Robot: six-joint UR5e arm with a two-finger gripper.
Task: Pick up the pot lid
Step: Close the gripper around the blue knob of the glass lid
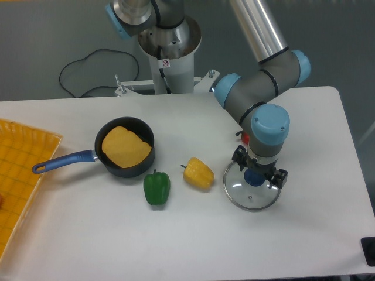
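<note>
The glass pot lid (251, 193) with a metal rim lies flat on the white table, right of centre. Its blue knob (254, 177) shows just under the wrist. My gripper (258, 174) points straight down over the lid, its black fingers (238, 156) standing apart on either side of the knob. The jaws look open, with a gap between each finger and the knob. The wrist hides the lid's far edge.
A yellow pepper (198, 173) and a green pepper (156, 187) lie left of the lid. Further left stands a dark pot (125, 147) with a blue handle and something yellow inside. A yellow tray (20, 175) covers the left edge. A small red object (245, 138) sits behind the wrist.
</note>
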